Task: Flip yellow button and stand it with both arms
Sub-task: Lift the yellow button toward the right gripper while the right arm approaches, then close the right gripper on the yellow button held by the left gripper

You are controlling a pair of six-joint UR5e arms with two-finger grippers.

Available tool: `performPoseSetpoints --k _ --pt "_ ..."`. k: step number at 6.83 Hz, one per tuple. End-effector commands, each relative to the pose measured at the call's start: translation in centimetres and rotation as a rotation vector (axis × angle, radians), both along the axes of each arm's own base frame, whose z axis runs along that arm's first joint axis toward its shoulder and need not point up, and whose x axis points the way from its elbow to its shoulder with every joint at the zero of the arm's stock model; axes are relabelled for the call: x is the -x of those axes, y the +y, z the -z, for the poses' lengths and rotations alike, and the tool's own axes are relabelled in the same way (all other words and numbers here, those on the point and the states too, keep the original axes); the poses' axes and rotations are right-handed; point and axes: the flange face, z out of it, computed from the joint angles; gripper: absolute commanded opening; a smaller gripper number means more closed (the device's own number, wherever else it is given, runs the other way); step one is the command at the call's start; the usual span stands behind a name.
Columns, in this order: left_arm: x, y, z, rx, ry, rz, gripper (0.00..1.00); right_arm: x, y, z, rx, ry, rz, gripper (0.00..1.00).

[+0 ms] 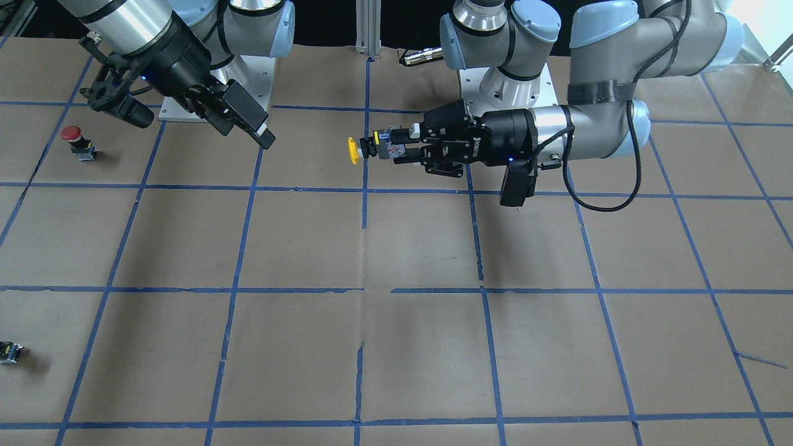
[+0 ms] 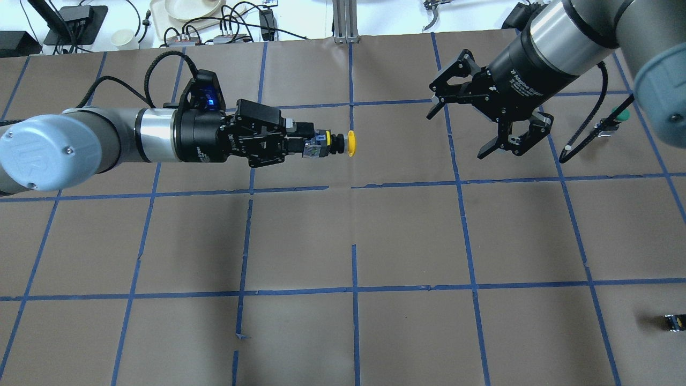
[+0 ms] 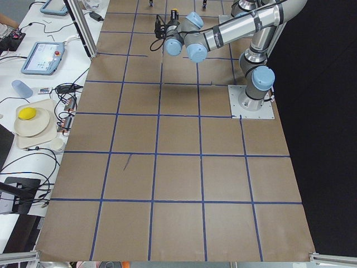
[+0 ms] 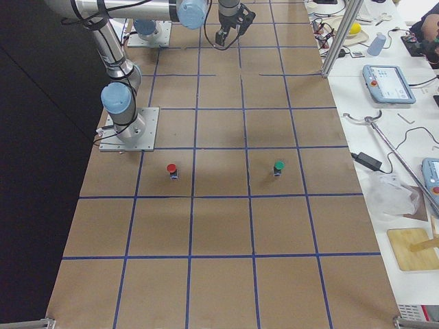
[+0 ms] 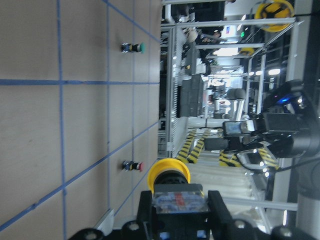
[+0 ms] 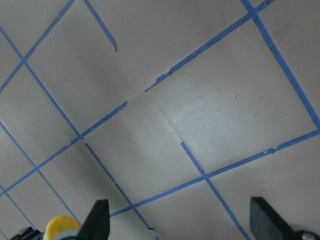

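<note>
The yellow button (image 2: 349, 143) is yellow-capped, black-bodied; the brown table (image 2: 407, 236) carries a blue tape grid.

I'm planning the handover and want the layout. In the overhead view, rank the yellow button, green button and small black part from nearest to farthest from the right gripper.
From the right gripper:
1. Yellow button: to its left in the view, held by the left gripper.
2. Green button: to its right in the view.
3. Black part: low at the view's right edge.
</note>
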Motion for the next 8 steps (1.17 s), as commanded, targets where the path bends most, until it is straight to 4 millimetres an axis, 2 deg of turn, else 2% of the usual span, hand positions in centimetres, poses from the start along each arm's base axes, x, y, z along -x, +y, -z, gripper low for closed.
performPoseSetpoints --k 1,2,4,8 --pt "4.0 1.7 -2.6 0.001 0.129 -0.052 0.18 -1.0 -0.1 -0.7 -0.101 -0.157 0.188 1.0" --pt "4.0 1.6 -2.8 0.0 0.142 -0.064 0.18 -1.3 0.2 -1.0 -0.162 -0.195 0.265 1.0" --pt "4.0 1.6 -2.7 -0.004 0.142 -0.064 0.18 -1.8 1.5 -2.5 -0.187 -0.253 0.281 1.0" --pt "4.0 1.6 -2.7 -0.006 0.143 -0.065 0.18 -2.6 0.8 -2.9 -0.169 -0.338 0.271 1.0"
